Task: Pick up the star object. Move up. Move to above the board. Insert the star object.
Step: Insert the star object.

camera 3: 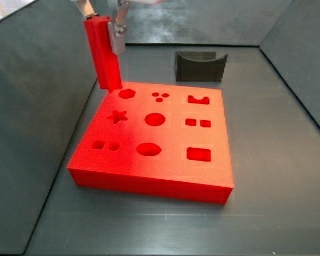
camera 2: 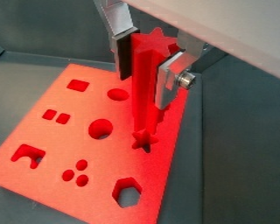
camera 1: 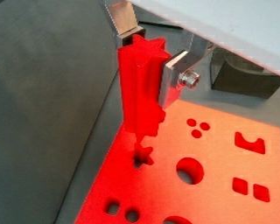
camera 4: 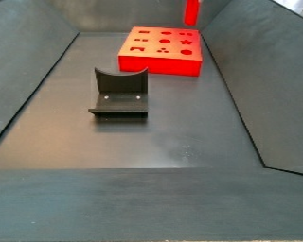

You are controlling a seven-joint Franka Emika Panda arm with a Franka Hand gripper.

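My gripper (camera 1: pixel 149 52) is shut on the star object (camera 1: pixel 139 96), a tall red peg with a star-shaped section, gripped near its top and hanging upright. In both wrist views the peg's lower end sits over the star hole (camera 1: pixel 143 157) of the red board (camera 1: pixel 219 171); whether it touches is unclear. The gripper (camera 2: pixel 149 57), peg (camera 2: pixel 146 87), star hole (camera 2: pixel 143 141) and board (camera 2: pixel 55 131) show there too. In a side view the peg (camera 3: pixel 101 55) hangs from the gripper (camera 3: pixel 101 20) above the board's (camera 3: pixel 156 165) far left part. In a side view the peg (camera 4: pixel 191 11) is cut off above the board (camera 4: pixel 161 59).
The dark grey U-shaped holder (camera 3: pixel 199 66) stands on the floor behind the board, apart from it; it also shows in a side view (camera 4: pixel 118 93) and a wrist view (camera 1: pixel 241 77). Dark bin walls rise on all sides.
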